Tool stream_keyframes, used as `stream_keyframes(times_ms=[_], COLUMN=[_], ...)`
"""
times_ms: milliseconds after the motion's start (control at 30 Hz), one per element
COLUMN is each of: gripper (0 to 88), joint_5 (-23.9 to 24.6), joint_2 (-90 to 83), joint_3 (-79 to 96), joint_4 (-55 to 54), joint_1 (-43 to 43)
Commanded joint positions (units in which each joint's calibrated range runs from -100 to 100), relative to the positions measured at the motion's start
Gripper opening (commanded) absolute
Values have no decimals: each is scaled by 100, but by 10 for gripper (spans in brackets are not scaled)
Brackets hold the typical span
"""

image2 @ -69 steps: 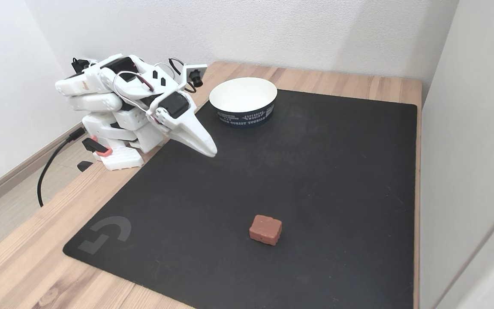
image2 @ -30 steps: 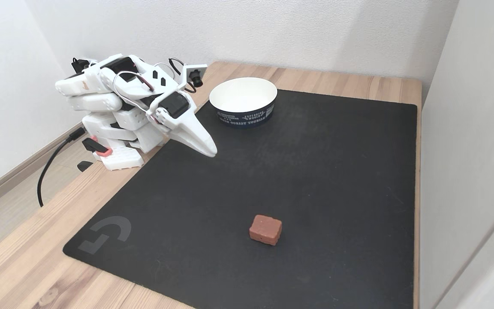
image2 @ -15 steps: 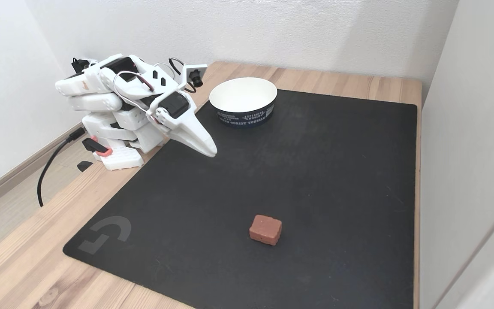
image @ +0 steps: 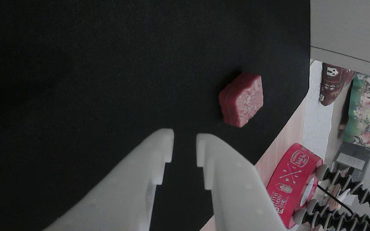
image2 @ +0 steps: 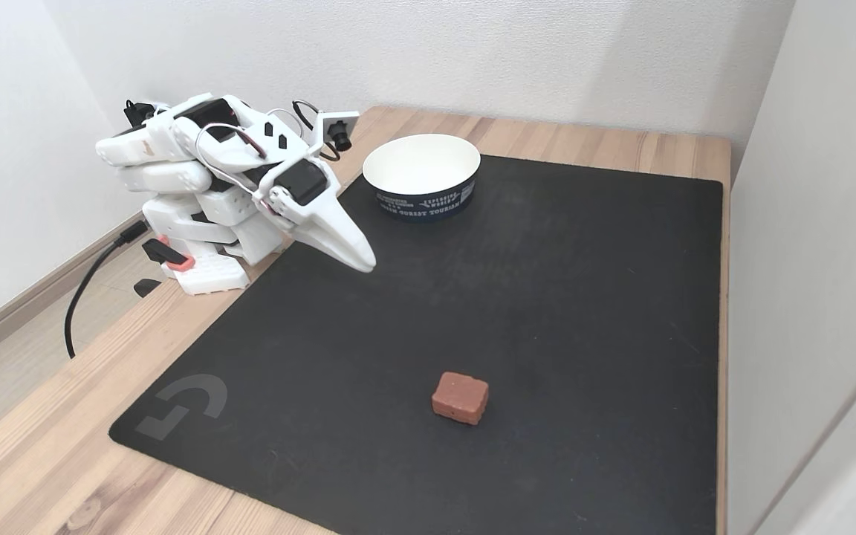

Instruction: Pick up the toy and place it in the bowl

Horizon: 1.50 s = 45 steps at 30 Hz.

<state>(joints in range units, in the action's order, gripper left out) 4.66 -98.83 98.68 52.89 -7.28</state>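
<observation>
The toy [image2: 460, 397], a small dark-red squarish block with a speckled top, lies alone on the black mat toward the front in the fixed view. In the other view the toy [image: 242, 99] sits ahead of my fingertips and to their right, well apart from them. The bowl [image2: 424, 204], white inside with a dark-blue printed wall, stands at the mat's far edge. My white gripper [image2: 365, 261] is folded low near the arm's base, left of the bowl and far from the toy. The gripper [image: 185, 141] holds nothing, and its jaws look shut with only a thin slit between them.
The black mat [image2: 547, 297] covers most of the wooden table [image2: 41, 461]. A white wall [image2: 807, 223] runs close along the right side. A red tape roll [image: 292, 179] and black tripod legs [image: 342, 186] lie beyond the mat's edge. A black cable [image2: 82, 297] trails off the left.
</observation>
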Motion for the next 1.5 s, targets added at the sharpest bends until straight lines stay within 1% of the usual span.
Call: stream_keyframes(times_ms=[0, 1000, 1233, 1467], gripper=[25, 24, 24, 24], joint_5=[14, -27, 14, 19], joint_2=[-50, -17, 125, 1442], joint_3=[87, 33, -859, -1941], joint_4=[20, 79, 469, 418], joint_1=[-37, -45, -263, -480])
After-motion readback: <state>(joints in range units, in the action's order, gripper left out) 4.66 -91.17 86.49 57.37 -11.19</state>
